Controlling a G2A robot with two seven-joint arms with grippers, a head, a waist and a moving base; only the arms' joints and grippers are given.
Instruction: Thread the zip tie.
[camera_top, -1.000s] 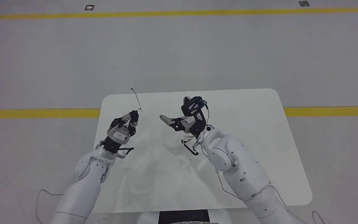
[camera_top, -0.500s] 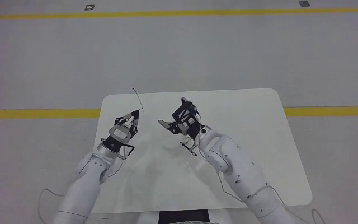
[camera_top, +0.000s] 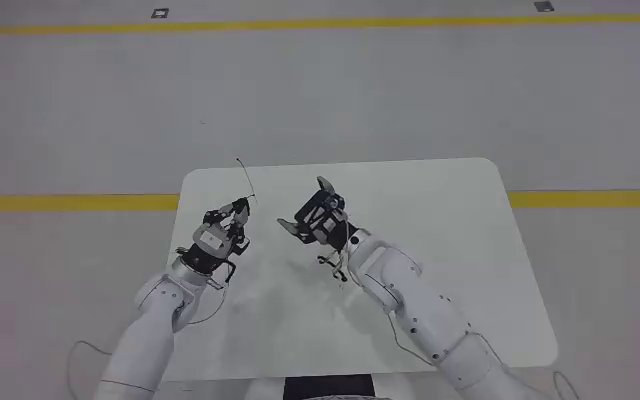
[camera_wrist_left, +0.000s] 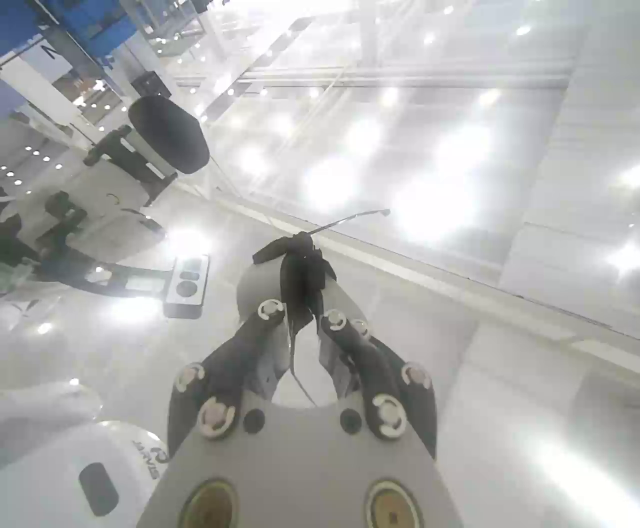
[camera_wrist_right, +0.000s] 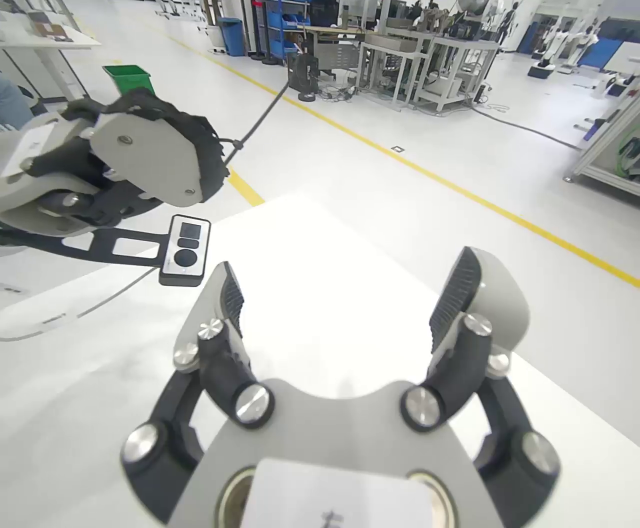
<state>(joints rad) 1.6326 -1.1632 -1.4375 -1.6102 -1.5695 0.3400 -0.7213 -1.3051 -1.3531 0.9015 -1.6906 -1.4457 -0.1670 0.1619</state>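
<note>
My left gripper (camera_wrist_left: 300, 265) pinches the thin black zip tie (camera_wrist_left: 350, 218). My right gripper (camera_wrist_right: 350, 287) is wide open nearby, over the white table (camera_top: 450, 200).

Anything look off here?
Nothing stands out. Left gripper is shut on the zip tie, which sticks out beyond its jaws; right gripper is open and empty nearby.

A thin black plastic zip tie (camera_top: 245, 180) is pinched by the left gripper (camera_top: 238, 210) — the right gripper (camera_top: 302, 204) is held spread wide nearby.
</note>
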